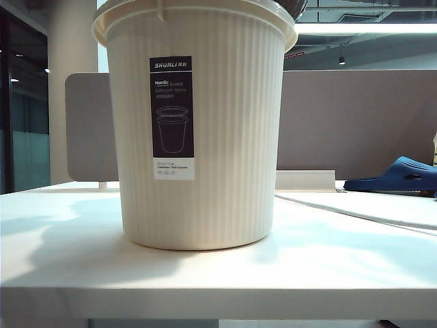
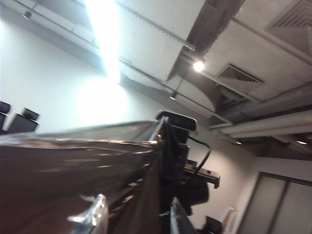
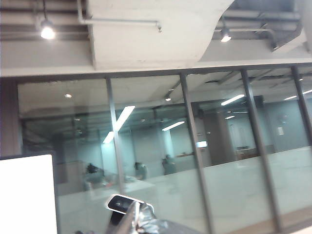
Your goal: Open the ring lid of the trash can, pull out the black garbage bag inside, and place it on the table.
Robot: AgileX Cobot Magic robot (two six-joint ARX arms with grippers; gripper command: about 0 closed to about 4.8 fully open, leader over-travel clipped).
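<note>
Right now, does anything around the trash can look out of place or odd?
Yes: a blue slipper lies on the table at the far right, an odd thing on a worktop. The trash can stands upright and looks undamaged. Neither gripper shows in the exterior view; black film covers the lower left of the left wrist view.

Blue slipper (image 1: 396,175), grey-brown partition (image 1: 355,123).

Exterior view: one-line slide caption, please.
Ribbed cream trash can stands upright on the white table; a blue slipper lies behind; neither gripper shows.
</note>
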